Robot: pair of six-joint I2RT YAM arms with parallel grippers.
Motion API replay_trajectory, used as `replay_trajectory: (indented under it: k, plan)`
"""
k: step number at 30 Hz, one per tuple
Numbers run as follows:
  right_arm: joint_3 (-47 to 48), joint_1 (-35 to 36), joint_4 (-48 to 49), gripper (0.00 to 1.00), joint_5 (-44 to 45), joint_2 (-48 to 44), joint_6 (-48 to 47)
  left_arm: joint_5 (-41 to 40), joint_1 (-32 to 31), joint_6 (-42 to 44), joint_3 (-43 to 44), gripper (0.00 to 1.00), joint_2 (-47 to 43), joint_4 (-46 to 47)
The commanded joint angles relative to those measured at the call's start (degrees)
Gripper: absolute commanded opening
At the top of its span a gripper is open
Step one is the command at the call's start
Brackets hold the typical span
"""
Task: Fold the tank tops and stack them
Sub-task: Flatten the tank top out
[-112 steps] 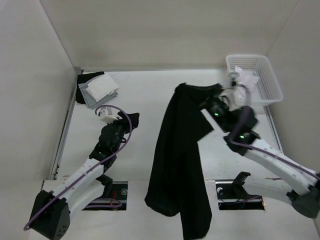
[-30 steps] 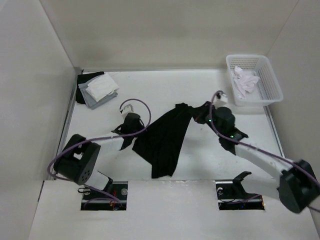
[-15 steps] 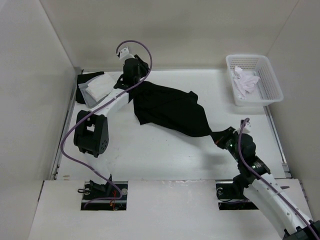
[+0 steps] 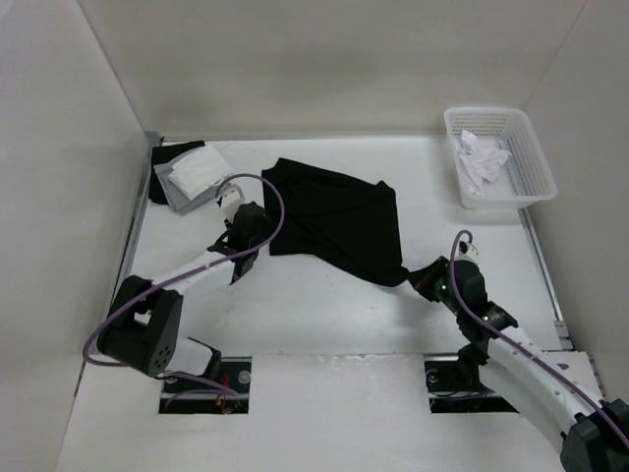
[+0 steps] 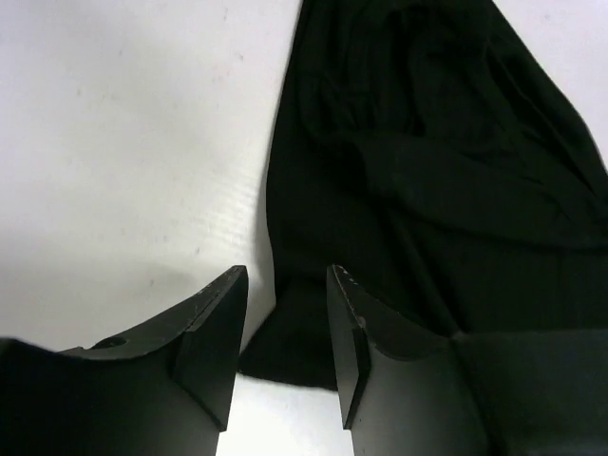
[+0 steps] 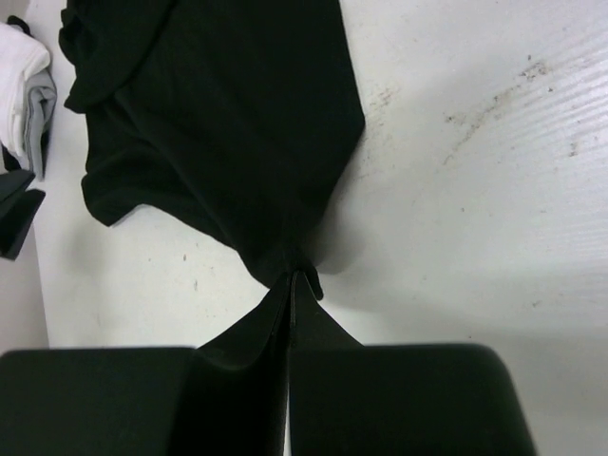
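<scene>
A long black tank top [image 4: 334, 214] lies spread on the table, mostly flat with some wrinkles. My left gripper [image 4: 259, 224] hovers at its left edge, open. In the left wrist view the two fingers [image 5: 217, 328] stand apart over the cloth's hem [image 5: 294, 342] and pinch nothing. My right gripper [image 4: 425, 277] is shut on the top's near right corner. In the right wrist view the fingertips [image 6: 292, 285] are pressed together on that corner of the black tank top [image 6: 218, 123]. A folded stack of white, grey and black tops [image 4: 192, 175] sits at the back left.
A white mesh basket [image 4: 531, 182] stands at the back right with a crumpled white cloth [image 4: 482, 157] inside. Walls enclose the table on the left, back and right. The folded stack [image 6: 24, 104] also shows at the left edge of the right wrist view.
My left gripper opened, dropped the black top's far edge and pulled back from the rear wall to the top's left side. The cloth settled flat. The right gripper kept its hold.
</scene>
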Motion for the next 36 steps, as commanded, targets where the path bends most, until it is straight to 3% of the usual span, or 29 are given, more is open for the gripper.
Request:
replay_trajectory:
  k: [1,7,12,22,26,32,36]
  plan:
    - [0.3,0.9,6.5,0.01,0.0,0.5,-0.9,1.1,0.1,-10.0,-6.0,0.37,-8.0,3.4]
    - [-0.2,1.0,6.8,0.01,-0.3,-1.0,-1.4,9.3,1.4,-12.1,-12.2,0.35,-10.7,2.4]
    - [-0.2,1.0,7.7,0.02,-0.4,-0.7,-1.9,10.0,0.4,-6.0,-15.5,0.28,-9.1,7.9]
    - [-0.2,1.1,9.1,0.02,-0.8,0.7,-2.1,9.9,1.4,-0.9,-16.8,0.35,3.2,23.5]
    - [-0.2,1.1,9.1,0.02,-0.9,0.7,-2.1,10.0,1.7,0.2,-16.7,0.33,6.5,26.5]
    - [-0.2,1.1,9.1,0.02,-0.7,0.8,-2.1,12.0,1.7,0.7,-17.4,0.2,6.6,27.8]
    - [-0.1,1.1,9.3,0.02,-0.5,1.3,-2.1,11.6,1.9,1.2,-17.4,0.21,6.5,27.8]
